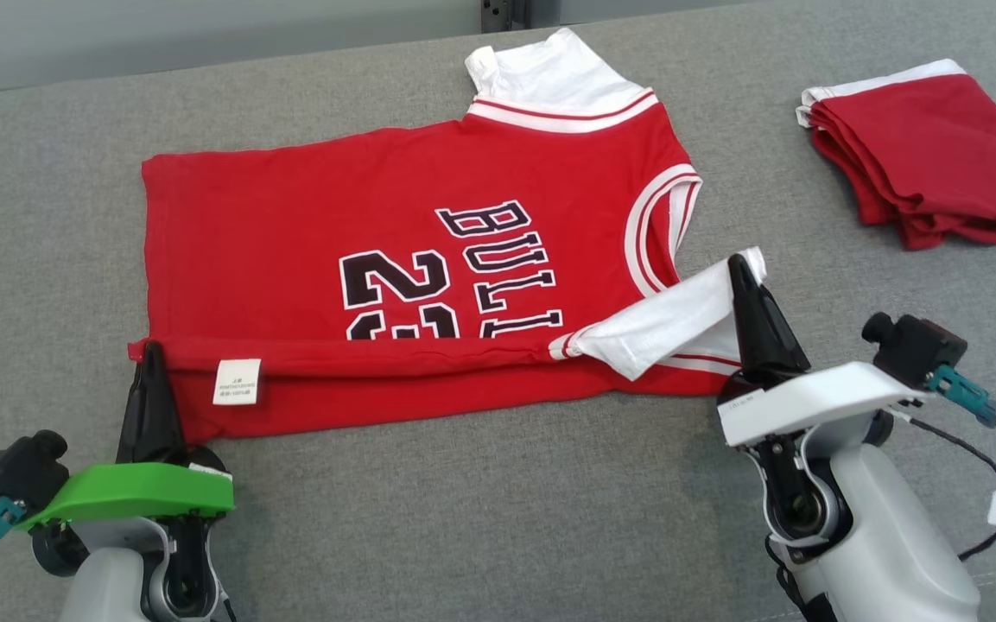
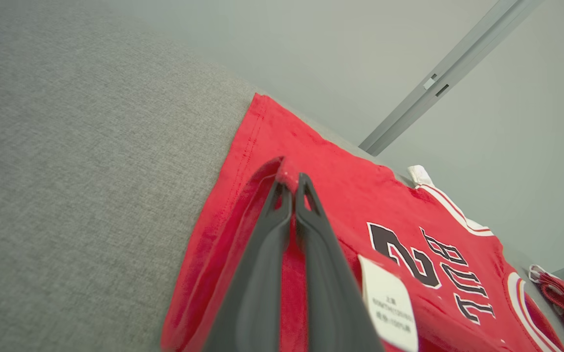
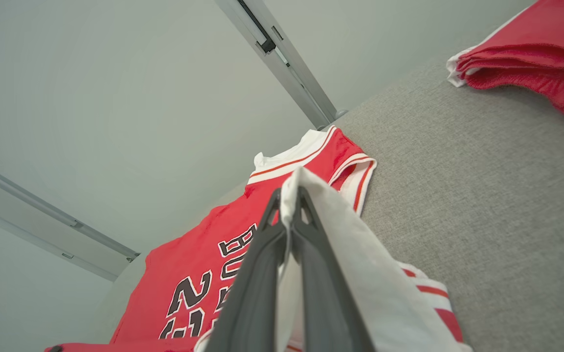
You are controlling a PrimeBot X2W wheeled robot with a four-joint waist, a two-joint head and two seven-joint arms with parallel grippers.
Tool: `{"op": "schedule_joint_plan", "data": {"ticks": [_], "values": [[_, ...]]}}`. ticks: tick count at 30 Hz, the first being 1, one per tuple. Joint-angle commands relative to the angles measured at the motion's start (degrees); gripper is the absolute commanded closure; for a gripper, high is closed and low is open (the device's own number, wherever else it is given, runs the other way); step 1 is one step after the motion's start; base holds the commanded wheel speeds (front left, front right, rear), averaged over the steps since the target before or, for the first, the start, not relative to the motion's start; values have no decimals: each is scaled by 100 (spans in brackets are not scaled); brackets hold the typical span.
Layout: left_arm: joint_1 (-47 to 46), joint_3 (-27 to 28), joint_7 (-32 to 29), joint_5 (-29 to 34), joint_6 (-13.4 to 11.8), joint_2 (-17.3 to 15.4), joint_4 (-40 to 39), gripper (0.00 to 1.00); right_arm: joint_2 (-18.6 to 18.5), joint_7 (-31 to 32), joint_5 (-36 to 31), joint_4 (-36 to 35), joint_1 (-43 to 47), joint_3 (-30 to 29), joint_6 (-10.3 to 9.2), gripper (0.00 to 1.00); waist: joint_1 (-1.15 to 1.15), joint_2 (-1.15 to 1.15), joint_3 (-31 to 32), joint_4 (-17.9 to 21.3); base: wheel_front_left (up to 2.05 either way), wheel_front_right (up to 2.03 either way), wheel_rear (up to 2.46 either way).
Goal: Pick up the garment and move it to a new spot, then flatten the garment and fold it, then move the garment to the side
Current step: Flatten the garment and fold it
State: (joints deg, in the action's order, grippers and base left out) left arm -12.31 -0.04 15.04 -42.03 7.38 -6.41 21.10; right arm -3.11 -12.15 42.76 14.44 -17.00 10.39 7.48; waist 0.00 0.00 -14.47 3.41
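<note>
Left end effector (image 1: 152,352): we see both dark fingers pinched together on the near hem corner of the red jersey (image 1: 333,216). In the left wrist view the tips (image 2: 291,178) meet on a small fold of red cloth.

Right end effector (image 1: 738,263): closed the same way on the near white sleeve (image 1: 670,324), lifted a little off the jersey. In the right wrist view white cloth comes out between the finger tips (image 3: 289,195).

Near long edge of the jersey is turned over towards the far side, in a band running between the two grips. A white label (image 1: 237,382) shows on that band, just beside the left fingers.

Rest of the jersey lies flat on the grey fabric surface (image 1: 48,259), black number and letters facing up, the other white sleeve (image 1: 549,78) at the far edge.

Open room: bare grey cloth wide to the left of the hem, in front near the arms, and between the collar and a pile of folded red clothes (image 1: 929,155) at the far right, well apart from the jersey.

Arms: both come in low from the near edge, fingers pointing away and slightly down, left wrist under a green cover, right under a white one.
</note>
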Motion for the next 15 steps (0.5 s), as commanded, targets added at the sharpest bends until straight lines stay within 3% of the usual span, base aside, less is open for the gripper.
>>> {"op": "schedule_joint_plan", "data": {"ticks": [1,15], "values": [[-182,7,17,69,14,-33,134,100,-6,-34,55,174,-201,73,2,100,0,0,-139,18,0,0,0],[-870,14,17,202,14,23,851,100,-15,-225,32,1963,-1674,403,2,100,0,0,-345,-114,0,0,0]]}}
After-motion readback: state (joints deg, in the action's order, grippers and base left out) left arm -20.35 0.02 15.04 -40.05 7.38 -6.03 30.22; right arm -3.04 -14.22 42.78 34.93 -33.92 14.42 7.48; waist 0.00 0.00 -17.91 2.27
